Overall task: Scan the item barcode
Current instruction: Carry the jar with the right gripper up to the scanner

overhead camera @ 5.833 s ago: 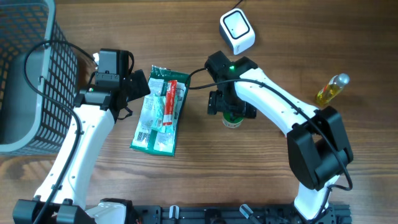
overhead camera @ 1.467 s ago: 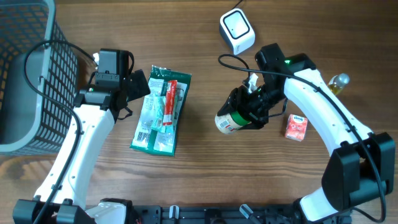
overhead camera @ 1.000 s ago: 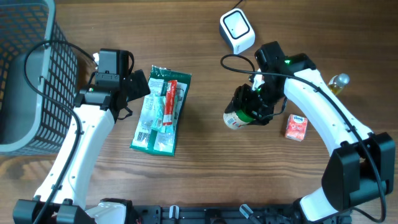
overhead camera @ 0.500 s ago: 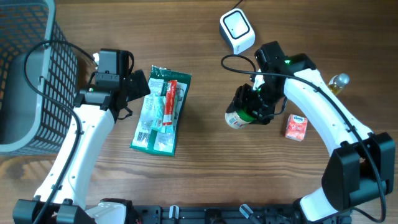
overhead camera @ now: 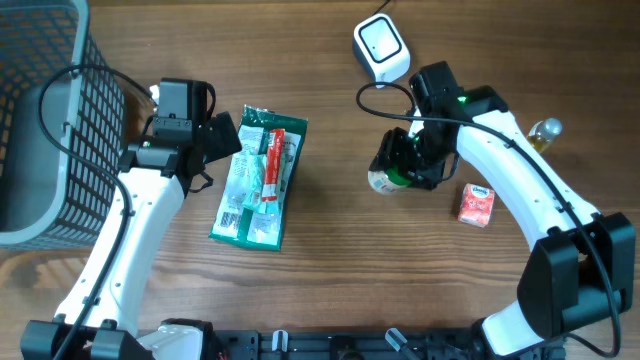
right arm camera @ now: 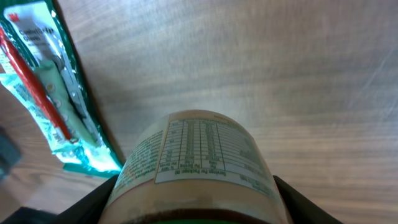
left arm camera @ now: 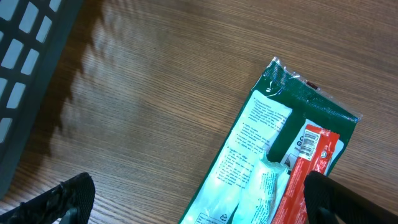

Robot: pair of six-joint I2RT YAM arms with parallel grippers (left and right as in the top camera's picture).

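The right jaws are pinching a jar (right arm camera: 196, 163) across its body, the printed label panel turned toward the wrist camera. The jar sits close to the white scanner (overhead camera: 381, 50), on its robot-facing side and not touching it. The left jaws are spread wide with nothing between them, well to the left of the scanner, beside the left edge of a green packet (overhead camera: 258, 176) lying flat on the worktop (overhead camera: 330, 280). A small red box (overhead camera: 476, 203) and a yellow bottle (overhead camera: 538, 138) lie right of the scanner, nearer the robot. A wire basket (overhead camera: 50, 110) stands far left of it.
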